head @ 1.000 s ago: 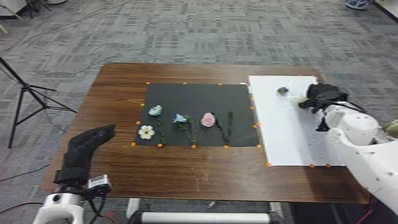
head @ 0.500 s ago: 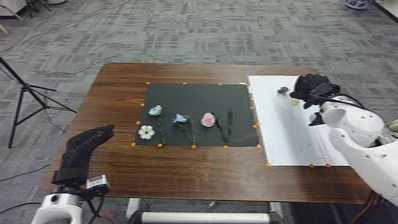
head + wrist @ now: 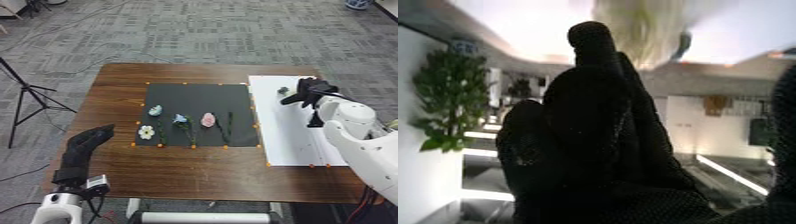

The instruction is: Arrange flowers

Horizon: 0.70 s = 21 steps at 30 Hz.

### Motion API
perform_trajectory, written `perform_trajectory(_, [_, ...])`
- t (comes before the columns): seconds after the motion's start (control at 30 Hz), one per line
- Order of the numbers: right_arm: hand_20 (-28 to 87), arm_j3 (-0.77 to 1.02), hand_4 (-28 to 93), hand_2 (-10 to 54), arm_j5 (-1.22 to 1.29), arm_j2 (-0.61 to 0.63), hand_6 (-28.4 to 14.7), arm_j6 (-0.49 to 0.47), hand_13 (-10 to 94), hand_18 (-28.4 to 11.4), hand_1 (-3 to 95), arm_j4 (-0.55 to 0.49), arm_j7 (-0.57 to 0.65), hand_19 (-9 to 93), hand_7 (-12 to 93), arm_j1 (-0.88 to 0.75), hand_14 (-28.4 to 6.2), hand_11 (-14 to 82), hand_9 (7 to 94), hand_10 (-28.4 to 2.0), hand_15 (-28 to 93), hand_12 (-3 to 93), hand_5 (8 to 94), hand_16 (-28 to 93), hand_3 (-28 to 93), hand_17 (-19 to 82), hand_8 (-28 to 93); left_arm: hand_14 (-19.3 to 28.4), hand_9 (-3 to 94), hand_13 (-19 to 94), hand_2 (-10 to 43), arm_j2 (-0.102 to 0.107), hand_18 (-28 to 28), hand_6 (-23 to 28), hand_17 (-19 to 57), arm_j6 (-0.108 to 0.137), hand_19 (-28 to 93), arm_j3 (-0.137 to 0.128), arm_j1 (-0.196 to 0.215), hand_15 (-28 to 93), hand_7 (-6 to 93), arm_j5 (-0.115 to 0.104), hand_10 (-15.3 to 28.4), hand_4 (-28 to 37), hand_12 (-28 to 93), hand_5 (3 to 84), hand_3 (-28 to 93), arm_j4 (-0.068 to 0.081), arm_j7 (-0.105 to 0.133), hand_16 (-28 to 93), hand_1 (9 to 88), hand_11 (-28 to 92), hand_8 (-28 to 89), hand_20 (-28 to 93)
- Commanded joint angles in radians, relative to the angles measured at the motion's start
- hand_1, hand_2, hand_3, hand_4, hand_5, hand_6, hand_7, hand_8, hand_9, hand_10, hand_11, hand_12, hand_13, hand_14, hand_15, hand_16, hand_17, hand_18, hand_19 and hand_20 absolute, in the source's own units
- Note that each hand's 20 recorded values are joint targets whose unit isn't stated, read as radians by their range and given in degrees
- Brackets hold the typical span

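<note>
Head view: R hand [image 3: 308, 92] is over the far part of the white sheet [image 3: 286, 135], just beside a small dark bloom [image 3: 283, 90]; we can't tell if it's gripping anything. L hand [image 3: 86, 142] is over the near left of the table [image 3: 124, 175], fingers straight and narrow, i.e. close together, w/ nothing held. On the black mat [image 3: 195, 92] we've got a white flower [image 3: 146, 132], pale blue flower [image 3: 155, 110], blue flower [image 3: 180, 118] and pink flower [image 3: 209, 120], plus a dark stem [image 3: 230, 122]. Step in hand is prob. picking or placing on the sheet. To do it well, we'd go low & slow, take the stem vs. the petals, steer clear of that dark bloom, and lift or let go straight so nothing drags. Rt wrist view adds a blurred pale yellow-green bloom [image 3: 633, 25] right by R hand, plus a leafy plant [image 3: 447, 95] in the bkgd; head view gives us the row's spacing, req'd for lining up.
</note>
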Motion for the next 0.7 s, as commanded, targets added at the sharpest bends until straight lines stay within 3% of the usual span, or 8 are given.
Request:
perform_trajectory(0.03, [51,0.005,-13,-9.5,-0.009,-0.093,-15.5,-0.093,90,-12.1,14.3,0.048,0.04,93,6,0.027,-6.3,9.9,71.6,-21.9,52,17.3,57.1,36,48,64,-3,16.0,49.8,37,-4.7,-0.013,12.2,-2.4,3.4,-0.009,11,0.001,0.003,17,17.3,0.002,13.7,-25.9,10,53.7,66,-0.008,-0.014,0,29.1,19,-11,15])
perform_trajectory(0.23, [47,-0.049,-15,-9.5,-0.06,-0.165,-17.3,-0.063,91,-10.3,14.6,0.133,0.101,93,7,0.083,-6.2,10.2,75.1,-22.8,51,16.7,59.2,35,48,65,-4,15.9,49.7,37,-4.7,-0.015,12.2,-2.4,3.3,-0.017,11,0.004,-0.005,17,17.3,0.006,13.6,-25.9,10,53.7,66,-0.005,-0.018,0,29.2,19,-11,15])
perform_trajectory(0.37, [45,-0.045,-15,-9.1,-0.084,-0.235,-15.6,-0.074,93,-9.4,17.5,0.219,0.132,93,8,0.122,-5.8,11.5,80.2,-21.9,50,17.1,64.3,34,49,67,-4,15.9,49.8,37,-4.6,-0.017,12.2,-2.4,3.3,-0.018,11,0.005,-0.005,17,17.3,0.005,13.7,-25.8,10,53.7,66,-0.005,-0.02,0,29.2,19,-11,15])
perform_trajectory(0.47, [45,-0.032,-16,-4.1,-0.101,-0.256,-13.6,-0.064,94,-8.9,18.9,0.25,0.143,93,10,0.121,-5.6,13.4,84.5,-20.3,51,17.7,69.7,34,48,69,-4,15.9,49.7,37,-4.5,-0.018,12.2,-2.4,3.3,-0.021,11,0.008,-0.008,17,17.2,0.005,13.7,-25.8,10,53.7,66,-0.004,-0.021,0,29.3,19,-11,15])
perform_trajectory(0.57, [47,-0.039,-13,4.9,-0.141,-0.253,-7.9,-0.084,94,-8.5,38.3,0.257,0.131,93,15,0.116,-4.5,20.7,92.3,-15.2,58,20.4,79.5,27,44,72,-4,16.0,49.8,37,-4.5,-0.018,12.2,-2.5,3.3,-0.016,11,0.005,-0.005,17,17.2,0.003,13.6,-25.7,10,53.6,66,-0.005,-0.02,0,29.2,19,-11,15])
perform_trajectory(0.7, [49,-0.057,-11,8.2,-0.14,-0.22,-4.4,-0.111,94,-8.6,51.0,0.232,0.113,93,20,0.111,-3.7,27.5,93.7,-12.9,61,20.9,83.3,24,46,74,-4,16.0,49.8,37,-4.5,-0.018,12.2,-2.4,3.3,-0.014,11,0.001,0.001,17,17.2,0.002,13.6,-25.7,10,53.7,66,-0.007,-0.02,0,29.2,19,-11,15])
